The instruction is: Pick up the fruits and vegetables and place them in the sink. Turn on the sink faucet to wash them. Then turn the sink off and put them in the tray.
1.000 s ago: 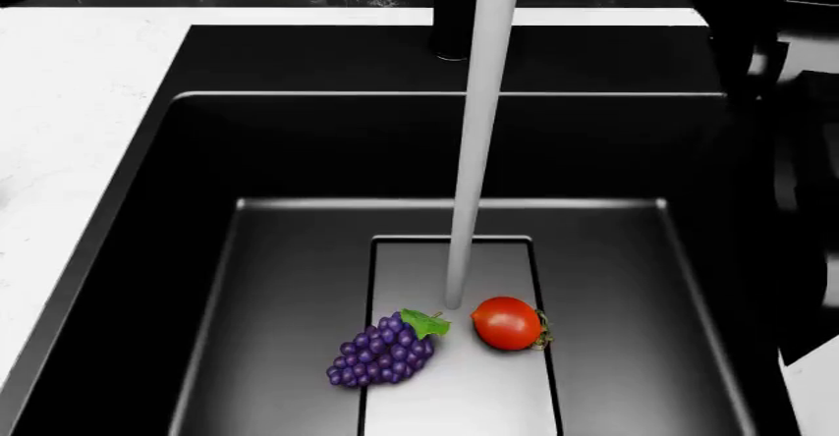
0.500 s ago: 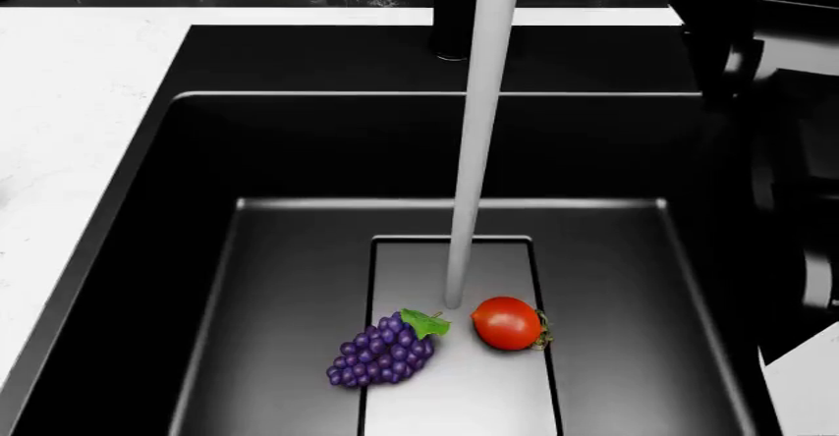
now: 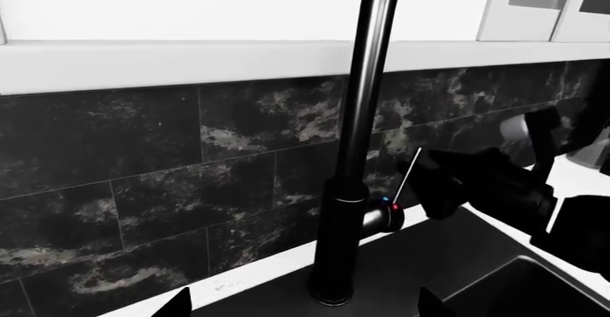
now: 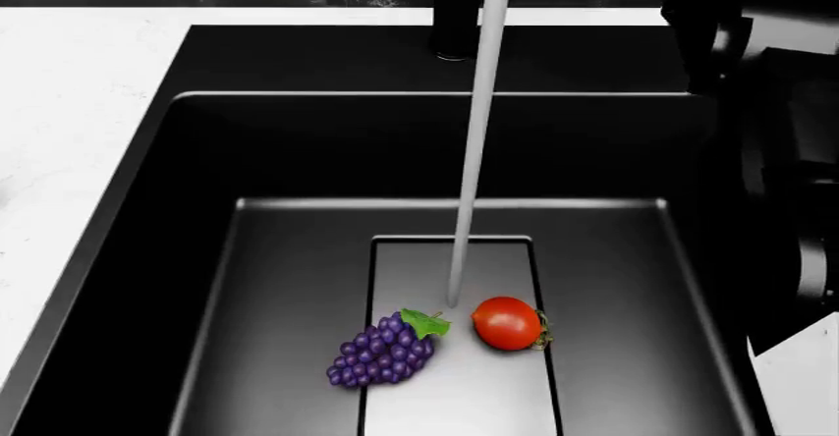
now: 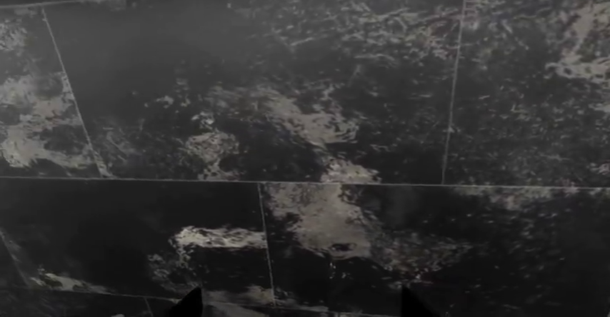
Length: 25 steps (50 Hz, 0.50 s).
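Head view: grapes (image 4: pixel 381 350) and tomato (image 4: pixel 508 323) are seen side by side, apart, on the drain panel (image 4: pixel 453 397) in the sink (image 4: pixel 157 249). A water stream (image 4: pixel 473 161) is seen landing between them. In the left wrist view, the faucet (image 3: pixel 358 146) is seen upright, its lever (image 3: pixel 383 215) close to the right end effector (image 3: pixel 448 188); contact can't be confirmed. Opening of either end effector cannot be told; only fingertip corners are visible. Right wrist view is filled by dark wall tiles (image 5: pixel 286 117).
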### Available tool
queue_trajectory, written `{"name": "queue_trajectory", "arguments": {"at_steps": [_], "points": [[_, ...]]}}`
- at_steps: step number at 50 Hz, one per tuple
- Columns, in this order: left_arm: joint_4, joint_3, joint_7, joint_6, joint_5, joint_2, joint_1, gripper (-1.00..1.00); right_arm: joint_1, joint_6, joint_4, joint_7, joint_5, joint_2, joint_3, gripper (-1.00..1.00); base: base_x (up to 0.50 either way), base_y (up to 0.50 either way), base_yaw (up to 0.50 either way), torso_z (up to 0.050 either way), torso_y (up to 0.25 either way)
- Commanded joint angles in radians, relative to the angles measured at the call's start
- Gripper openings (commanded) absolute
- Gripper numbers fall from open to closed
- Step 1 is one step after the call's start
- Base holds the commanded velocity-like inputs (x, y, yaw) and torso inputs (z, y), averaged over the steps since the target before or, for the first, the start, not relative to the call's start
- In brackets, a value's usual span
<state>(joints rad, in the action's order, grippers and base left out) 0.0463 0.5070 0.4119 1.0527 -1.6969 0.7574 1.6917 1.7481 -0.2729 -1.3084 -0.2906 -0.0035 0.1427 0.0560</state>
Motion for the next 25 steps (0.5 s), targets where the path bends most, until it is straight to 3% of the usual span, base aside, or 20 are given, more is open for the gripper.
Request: {"name": "queue_trajectory", "arguments": {"at_steps": [1,25], "points": [[-0.001,0.002,-0.004,-0.002,0.003,-0.002,0.001,1.0,0.015,0.001,0.001,-0.051,0.015,-0.029,-0.002,1.0,0.0,0.0,0.0,0.0,0.0],[0.002,0.001,-0.002,-0.01,0.0,0.003,-0.005,1.0,0.053,-0.003,0.001,-0.082,0.014,-0.06,-0.006,1.0,0.0,0.0,0.0,0.0,0.0]]}}
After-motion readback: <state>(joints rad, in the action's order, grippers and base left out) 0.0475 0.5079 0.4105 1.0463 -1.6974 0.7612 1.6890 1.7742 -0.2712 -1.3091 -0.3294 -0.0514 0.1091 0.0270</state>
